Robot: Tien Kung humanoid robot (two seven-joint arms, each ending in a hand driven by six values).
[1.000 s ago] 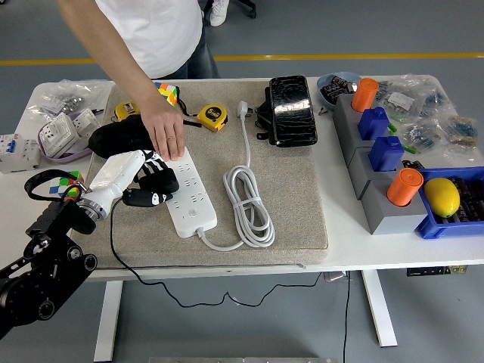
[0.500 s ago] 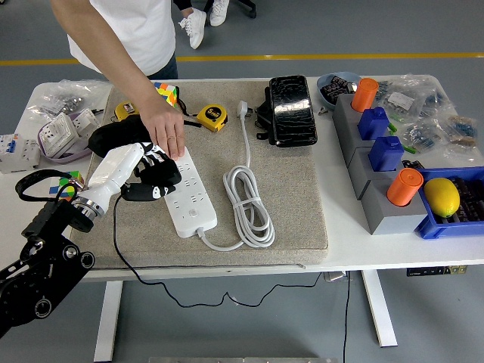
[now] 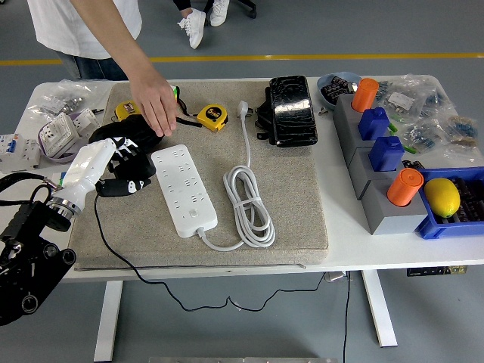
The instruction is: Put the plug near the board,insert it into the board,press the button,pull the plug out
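Note:
The white power strip (image 3: 184,189) lies lengthwise on the grey mat (image 3: 295,197), and its coiled white cable (image 3: 247,198) lies to its right. My left hand (image 3: 128,170) is left of the strip and clear of it. Its fingers are curled on the black plug (image 3: 121,187), whose black cord (image 3: 113,246) trails down over the table's front edge. A person's hand (image 3: 155,106) hovers above the far end of the strip without touching it. My right hand is out of view.
A black pouch (image 3: 106,136) lies just behind my hand. Two yellow tape measures (image 3: 212,117) and a black case (image 3: 291,110) sit at the back of the mat. Grey blocks with orange and blue pieces (image 3: 382,155) and a blue bin with a lemon (image 3: 442,197) stand at the right. Loose sockets (image 3: 59,134) lie at the left.
My left hand has drawn left with the plug, away from the strip. The person's hand has lifted off the strip's far end and pulled back.

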